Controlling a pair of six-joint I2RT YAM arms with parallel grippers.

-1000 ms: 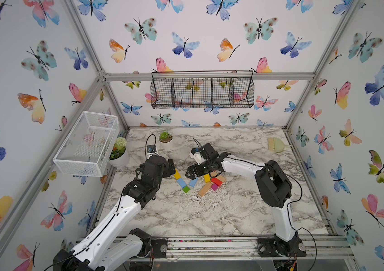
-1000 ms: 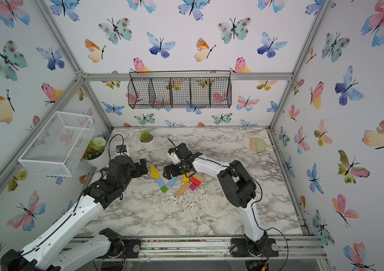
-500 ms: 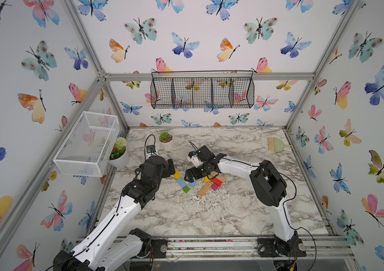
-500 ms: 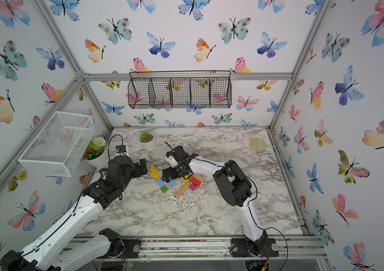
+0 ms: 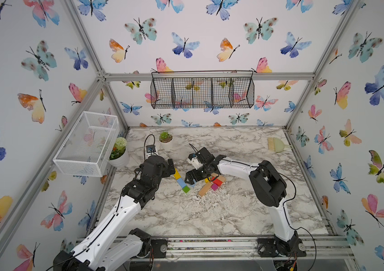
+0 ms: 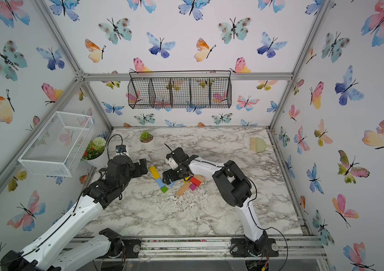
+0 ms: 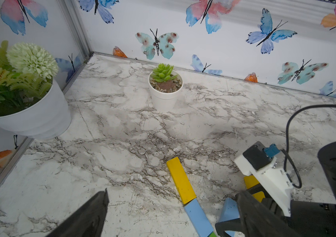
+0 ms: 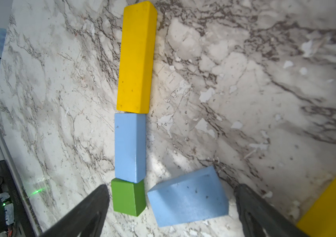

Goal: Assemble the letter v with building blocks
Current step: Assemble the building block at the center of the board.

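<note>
Blue block (image 8: 187, 199) between wide right fingers (image 8: 81, 215), left fingers (image 7: 85, 217) wide, succulent pot (image 7: 164, 96) well apart

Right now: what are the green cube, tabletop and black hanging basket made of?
Green cube: likely wood, matte green paint; crisp edges, flat opaque faces.
Tabletop: probably marble-print film or laminate; white flakes where it is chipped.
Black hanging basket: metal wire mesh, dark coated; see-through grid.

I see long bar (image 8: 136, 57), short bar (image 8: 129, 147), cube (image 8: 128, 197) touching end to end; second short bar (image 8: 187, 197) just beside cube.
</note>
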